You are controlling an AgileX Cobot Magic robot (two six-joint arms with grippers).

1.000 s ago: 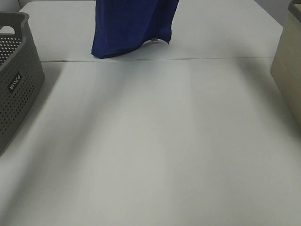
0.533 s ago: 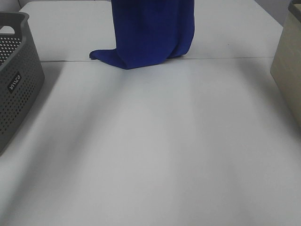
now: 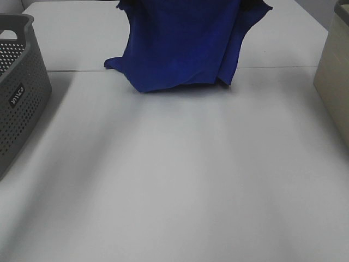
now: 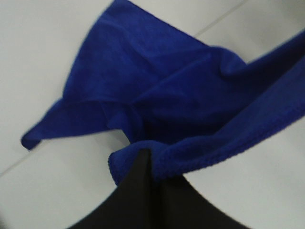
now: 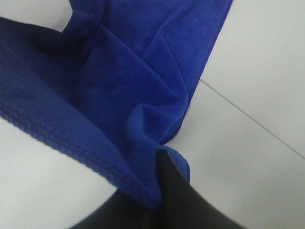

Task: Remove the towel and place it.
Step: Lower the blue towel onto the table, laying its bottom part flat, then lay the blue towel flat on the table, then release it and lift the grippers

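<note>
In the high camera view, the towel (image 3: pixel 180 49) is hanging as a wide blue sheet at the far middle of the table (image 3: pixel 174 180). Its upper edge is going out of the picture at the top, and its lower hem is resting on the table surface. The grey basket (image 3: pixel 22 93) is standing well apart at the left edge, and a beige box (image 3: pixel 335 82) at the right edge. The grippers themselves are not clearly showing here.

In the left wrist view, the left gripper (image 4: pixel 145 164) is pinching the stitched edge of the towel (image 4: pixel 157 95). The black fingers are pressing together with almost no gap, and the hem is folding over their tip. The rest of the cloth is draping down onto the table.

In the right wrist view, the right gripper (image 5: pixel 161 164) is clamping another part of the towel (image 5: pixel 124 95) edge in the same way, with the fingers closed on the cloth.

I am judging that the removing is done and the placing step is in hand. The next move is probably asking both arms to spread apart and lift, with the upper edge tight between them, so that the cloth is hanging clear of the table.
</note>
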